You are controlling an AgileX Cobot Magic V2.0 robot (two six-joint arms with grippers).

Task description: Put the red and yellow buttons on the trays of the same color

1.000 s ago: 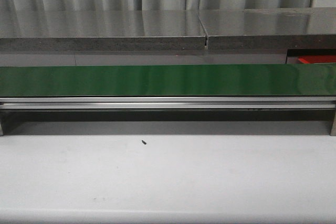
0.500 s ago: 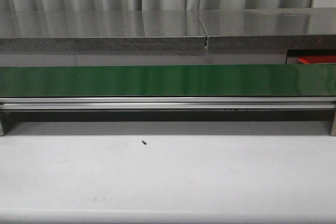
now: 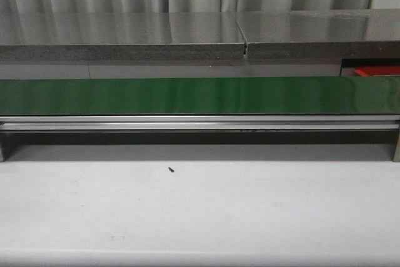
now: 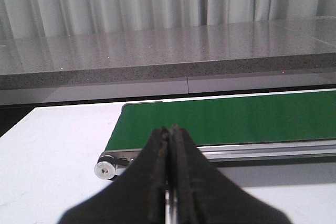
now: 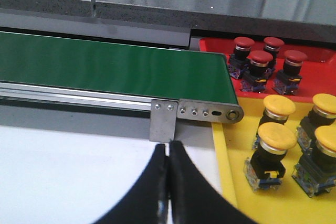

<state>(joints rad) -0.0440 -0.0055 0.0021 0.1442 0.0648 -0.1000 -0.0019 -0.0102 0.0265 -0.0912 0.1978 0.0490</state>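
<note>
Both pincers, left (image 4: 169,182) and right (image 5: 168,182), are pressed together, holding nothing; buttons (image 5: 275,136) already fill matching trays (image 5: 231,177); green belt (image 3: 200,95) bare, sorting seemingly done.

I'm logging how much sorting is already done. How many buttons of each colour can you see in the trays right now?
Red buttons in the red tray: 4
Yellow buttons in the yellow tray: 4 in view, the frame edge may hide more
Total: 8
</note>
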